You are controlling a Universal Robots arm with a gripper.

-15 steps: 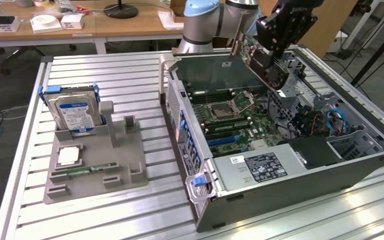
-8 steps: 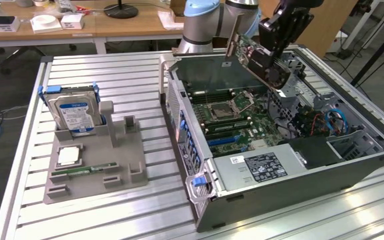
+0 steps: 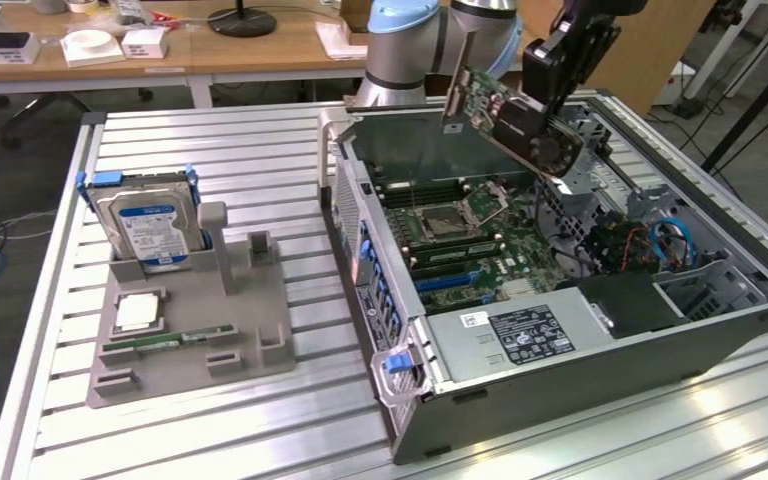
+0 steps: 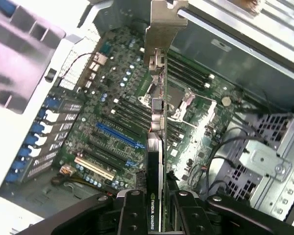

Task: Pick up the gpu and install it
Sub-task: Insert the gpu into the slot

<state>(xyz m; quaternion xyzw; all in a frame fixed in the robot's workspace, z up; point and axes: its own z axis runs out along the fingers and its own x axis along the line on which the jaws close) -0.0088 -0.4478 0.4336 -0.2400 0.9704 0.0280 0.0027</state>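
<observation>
My gripper (image 3: pixel 554 95) is shut on the gpu (image 3: pixel 511 118), a flat card with a green board, a black face and a metal bracket, held tilted in the air above the open computer case (image 3: pixel 357 250). From the wrist, the gpu (image 4: pixel 156 142) appears edge-on between my fingers (image 4: pixel 132 215), its silver bracket pointing away from me. Under it lies the green motherboard (image 4: pixel 112 117) with a blue slot (image 4: pixel 120 137) and black expansion slots. The card hangs apart from the board, touching nothing.
A grey fixture (image 3: pixel 191 330) on the slatted table at the exterior view's left holds a silver hard drive (image 3: pixel 144 230), a CPU chip (image 3: pixel 137 312) and a RAM stick (image 3: pixel 171 340). Drive cages and cables (image 3: pixel 664 245) fill the case's right side. Desks stand behind.
</observation>
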